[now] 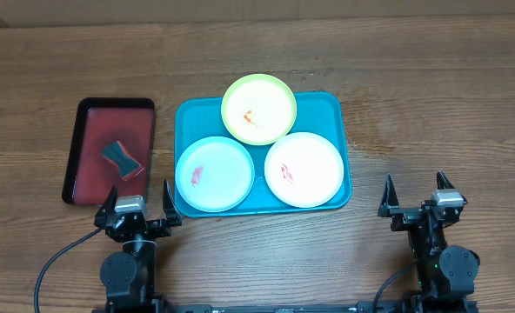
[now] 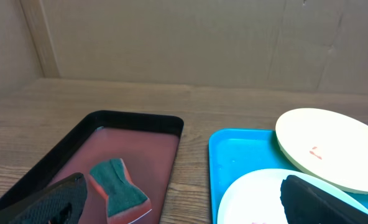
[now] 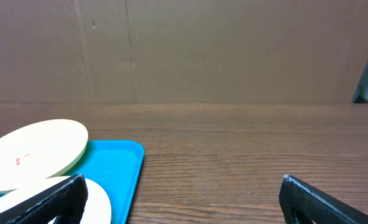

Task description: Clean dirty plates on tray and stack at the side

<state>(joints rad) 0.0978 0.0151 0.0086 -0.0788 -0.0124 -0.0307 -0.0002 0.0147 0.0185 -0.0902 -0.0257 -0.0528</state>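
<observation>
The turquoise tray holds three plates, each with red smears: the yellow-green plate at the back, overlapping the rim, the light blue plate at front left, and the white plate at front right. My left gripper is open and empty near the table's front edge, in front of the tray's left corner. My right gripper is open and empty at the front right, over bare wood. In the left wrist view the tray and light blue plate show at the right.
A dark red tray with a black rim lies left of the turquoise tray. It holds a sponge with a dark green pad on an orange base, also in the left wrist view. A cardboard wall stands behind the wooden table.
</observation>
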